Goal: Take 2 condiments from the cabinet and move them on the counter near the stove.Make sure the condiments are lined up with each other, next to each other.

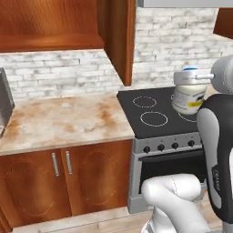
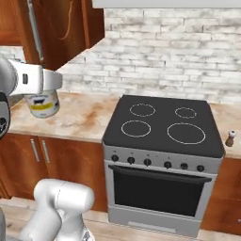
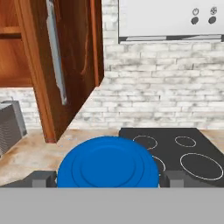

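Observation:
The white jar [image 1: 188, 96] with the blue lid [image 3: 108, 164] and a yellowish label hangs in the air, gripped at its top by my gripper [image 3: 107, 177]. One finger [image 3: 41, 178] presses each side of the lid. In the right base view the jar [image 2: 43, 105] sits under my hand [image 2: 44, 80], over the counter [image 2: 80, 120] left of the stove [image 2: 164, 124]. The small dark-brown shaker [image 2: 230, 138] stands on the counter right of the stove. The cabinet [image 3: 13, 52] is up to the left, its plank shelf bare where visible.
The cabinet's open door [image 1: 120, 41] juts out over the counter [image 1: 63, 120] beside the stove [image 1: 154, 113]. A grey coffee machine [image 1: 4, 107] stands at the counter's left end. A range hood [image 3: 170, 19] hangs above the stove.

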Motion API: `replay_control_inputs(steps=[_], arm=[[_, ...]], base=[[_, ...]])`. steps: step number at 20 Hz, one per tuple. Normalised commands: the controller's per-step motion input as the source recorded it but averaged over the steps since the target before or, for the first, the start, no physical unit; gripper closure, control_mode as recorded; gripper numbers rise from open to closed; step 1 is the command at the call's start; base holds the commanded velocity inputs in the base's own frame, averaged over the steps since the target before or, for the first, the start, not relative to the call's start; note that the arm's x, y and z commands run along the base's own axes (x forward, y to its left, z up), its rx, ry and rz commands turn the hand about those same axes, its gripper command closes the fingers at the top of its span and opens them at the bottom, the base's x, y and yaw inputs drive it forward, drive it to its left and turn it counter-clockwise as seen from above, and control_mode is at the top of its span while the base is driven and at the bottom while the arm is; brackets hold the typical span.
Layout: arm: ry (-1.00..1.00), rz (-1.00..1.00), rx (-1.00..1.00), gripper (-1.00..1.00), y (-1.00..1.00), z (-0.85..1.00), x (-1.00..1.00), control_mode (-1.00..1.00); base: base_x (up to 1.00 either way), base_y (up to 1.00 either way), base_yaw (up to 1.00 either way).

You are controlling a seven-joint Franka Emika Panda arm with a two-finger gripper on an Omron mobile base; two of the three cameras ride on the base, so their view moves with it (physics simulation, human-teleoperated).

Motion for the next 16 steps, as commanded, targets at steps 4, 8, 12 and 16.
replay_control_inputs(steps=[4, 8, 12, 16], arm=[[0.0, 0.0, 0.0, 1.0, 0.0, 0.0, 0.0, 1.0], [0.0, 0.0, 0.0, 1.0, 0.0, 0.0, 0.0, 1.0], [0.0, 0.0, 0.0, 1.0, 0.0, 0.0, 0.0, 1.0], [0.0, 0.0, 0.0, 1.0, 0.0, 0.0, 0.0, 1.0]], base=[[0.0, -1.0, 0.0], [0.2, -1.0, 0.0], [0.29, -1.0, 0.0], [0.31, -1.0, 0.0]])
